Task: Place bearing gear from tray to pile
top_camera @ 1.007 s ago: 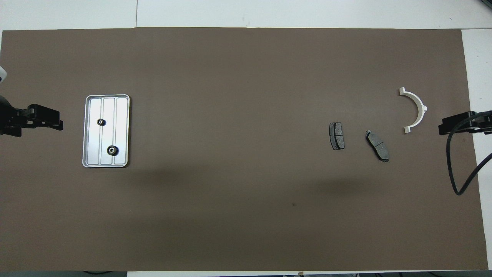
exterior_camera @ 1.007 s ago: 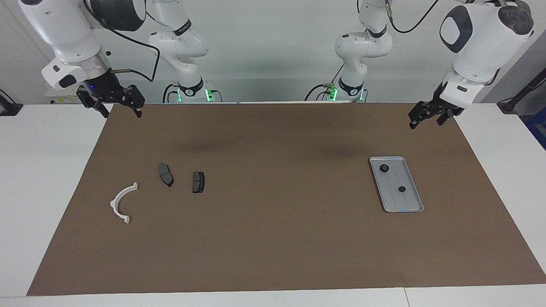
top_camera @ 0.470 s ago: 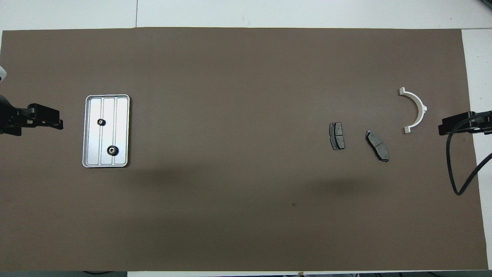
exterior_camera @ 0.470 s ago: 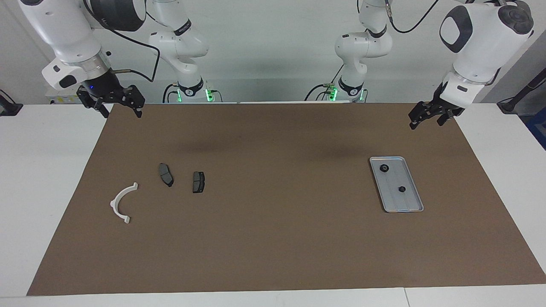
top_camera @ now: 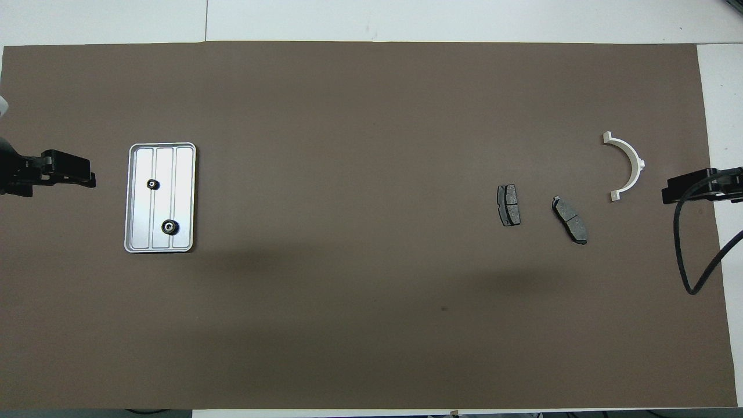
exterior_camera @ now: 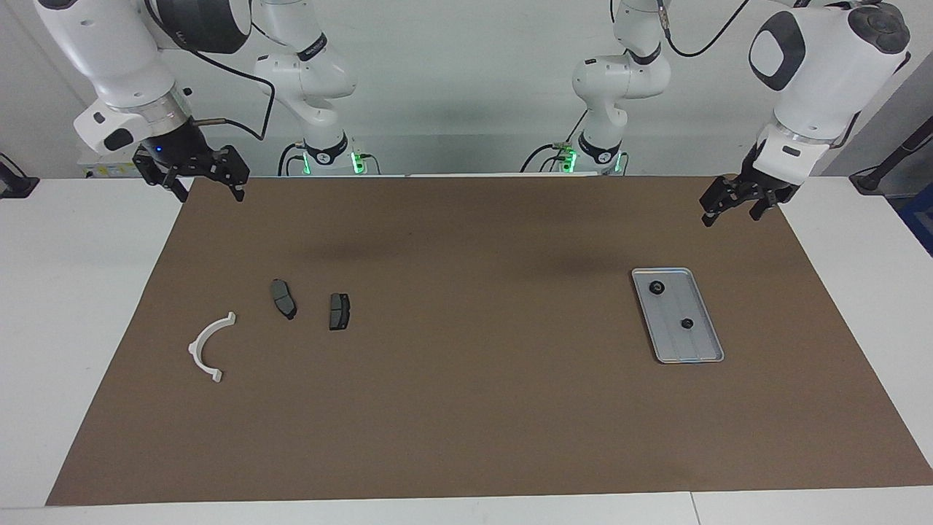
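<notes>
— While both arms hung raised at their own ends of the brown-covered surface [exterior_camera: 466, 408], where were the parts?

— Two small black round bearing gears [exterior_camera: 657, 287] lay apart inside the flat rectangular silver-grey ridged metal tray [exterior_camera: 701, 357], toward the left arm's end. One gear [top_camera: 169, 226] sat nearer to the robots, the smaller one [top_camera: 152, 184] farther from them.

— And the pile?

— Well apart from the tray, toward the right arm's end: a white semicircular plastic bracket [exterior_camera: 206, 345] and two dark grey brake-pad-shaped pieces [exterior_camera: 283, 298], each lying flat and separate. The second pad [top_camera: 508, 205] lay closest to the middle of the brown mat.

— What about the hands?

— The left hand [exterior_camera: 736, 201] hovered over the mat's edge near the robots, above nothing, with the tray farther out from it; its fingers stood wide open. The right hand [exterior_camera: 195, 178] hovered over the mat's edge at its own end, its fingers [exterior_camera: 235, 173] spread wide and holding nothing. A black cable [top_camera: 691, 244] looped beside it.

— Anything between tray and pile?

— Only bare brown mat.
</notes>
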Available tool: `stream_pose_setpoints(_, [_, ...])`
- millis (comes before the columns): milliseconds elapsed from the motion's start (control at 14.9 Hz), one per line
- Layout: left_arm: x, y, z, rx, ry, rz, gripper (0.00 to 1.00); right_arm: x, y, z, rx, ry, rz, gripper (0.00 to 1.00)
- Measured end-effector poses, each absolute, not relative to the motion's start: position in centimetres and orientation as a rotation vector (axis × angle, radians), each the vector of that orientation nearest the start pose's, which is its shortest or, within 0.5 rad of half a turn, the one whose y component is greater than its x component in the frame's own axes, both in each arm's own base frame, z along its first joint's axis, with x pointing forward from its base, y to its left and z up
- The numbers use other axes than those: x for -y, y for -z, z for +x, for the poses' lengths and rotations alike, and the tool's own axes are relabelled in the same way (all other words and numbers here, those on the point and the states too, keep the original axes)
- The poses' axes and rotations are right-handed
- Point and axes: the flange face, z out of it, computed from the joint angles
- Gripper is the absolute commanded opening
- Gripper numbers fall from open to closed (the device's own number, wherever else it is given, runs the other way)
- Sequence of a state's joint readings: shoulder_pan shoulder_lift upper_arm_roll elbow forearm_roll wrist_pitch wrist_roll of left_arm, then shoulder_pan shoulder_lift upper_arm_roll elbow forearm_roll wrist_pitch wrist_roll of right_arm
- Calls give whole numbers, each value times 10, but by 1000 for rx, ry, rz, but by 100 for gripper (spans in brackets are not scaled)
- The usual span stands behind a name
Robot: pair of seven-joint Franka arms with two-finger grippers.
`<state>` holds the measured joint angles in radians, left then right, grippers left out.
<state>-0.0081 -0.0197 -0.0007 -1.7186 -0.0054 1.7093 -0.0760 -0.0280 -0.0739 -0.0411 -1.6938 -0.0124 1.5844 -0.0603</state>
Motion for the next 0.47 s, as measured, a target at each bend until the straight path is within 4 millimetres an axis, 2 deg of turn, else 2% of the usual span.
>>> stream_pose_setpoints(268, [5, -546, 554, 108, 15, -3145, 100, 44, -608, 529, -27, -57, -3147, 100])
stream_pose_setpoints(470, [5, -508, 551, 109, 5, -3145, 100, 48, -608, 529, -39, -57, -3147, 100])
